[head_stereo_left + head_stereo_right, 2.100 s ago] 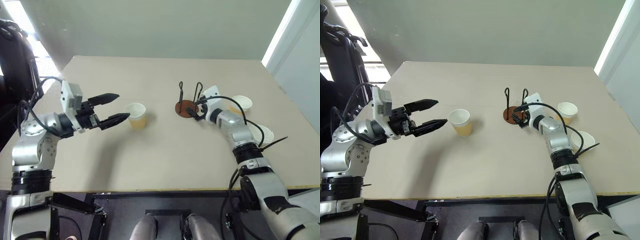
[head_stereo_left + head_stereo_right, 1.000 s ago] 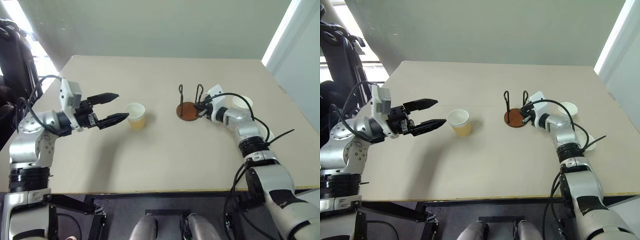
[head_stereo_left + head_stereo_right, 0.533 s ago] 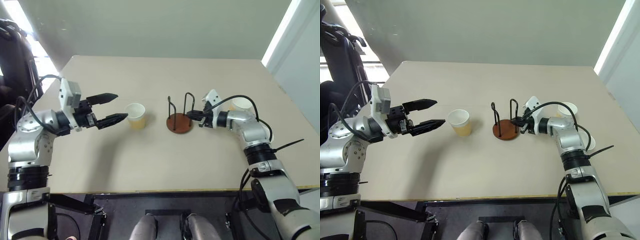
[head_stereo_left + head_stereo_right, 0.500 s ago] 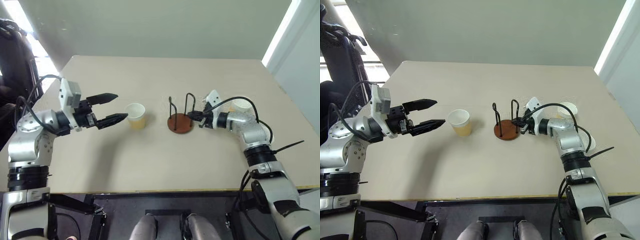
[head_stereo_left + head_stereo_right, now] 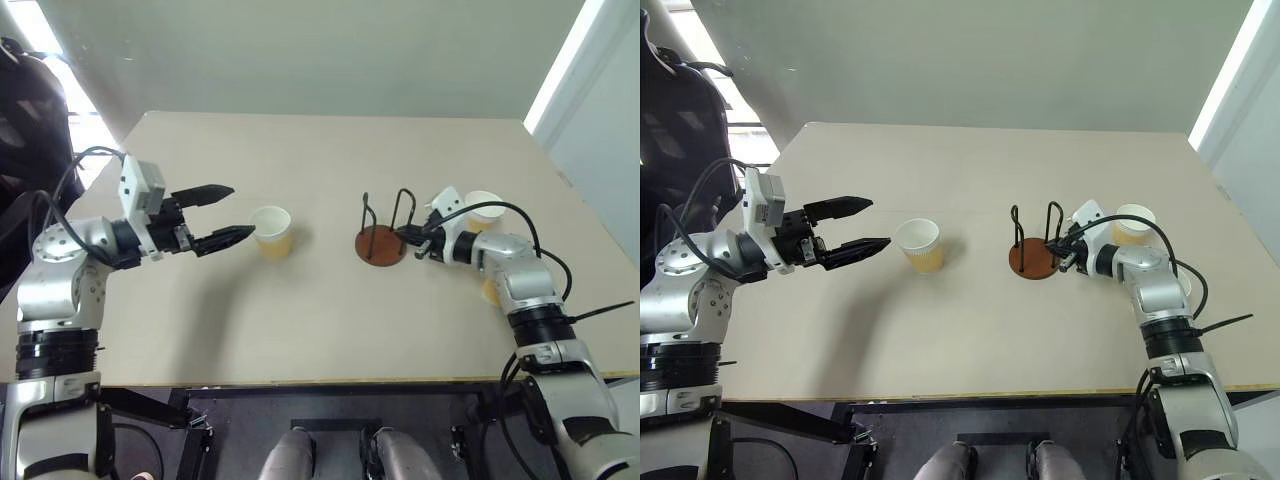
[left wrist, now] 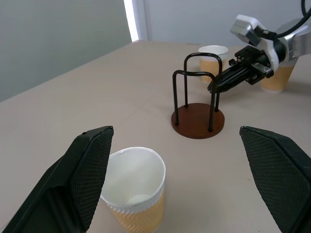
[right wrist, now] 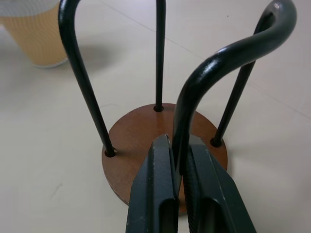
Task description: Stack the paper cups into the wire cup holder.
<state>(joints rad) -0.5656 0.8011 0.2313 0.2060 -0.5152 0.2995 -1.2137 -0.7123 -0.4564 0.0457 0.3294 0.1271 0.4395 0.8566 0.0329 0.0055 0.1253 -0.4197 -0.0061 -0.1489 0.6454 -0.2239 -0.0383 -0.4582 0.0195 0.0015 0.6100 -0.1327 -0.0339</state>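
Left eye view: the wire cup holder (image 5: 382, 232) stands upright mid-desk, its wire loop pinched by the closed right tool (image 5: 411, 237). The left tool (image 5: 228, 213) hangs wide open beside one paper cup (image 5: 271, 231), not touching it. Two more paper cups sit on the desk (image 5: 330, 150) behind the right arm, one (image 5: 484, 206) clear, the other mostly hidden. Against half a second ago the holder has slid back toward the right arm, farther from the near cup; the left tool has kept its place

Right eye view: the same layout, with the holder's disc base flat on the desk

Left wrist view: the open fingers (image 6: 77, 183) flank the near cup (image 6: 136, 189); the holder (image 6: 198, 99) stands beyond, the right tool (image 6: 228, 77) clamped on its loop

Right wrist view: the jaws pinch a thin wire well above the brown base (image 7: 146, 141). I judge the risk is tipping: dragging by one thin wire could lift the base edge or let the wire slip, leaving the holder askew for stacking
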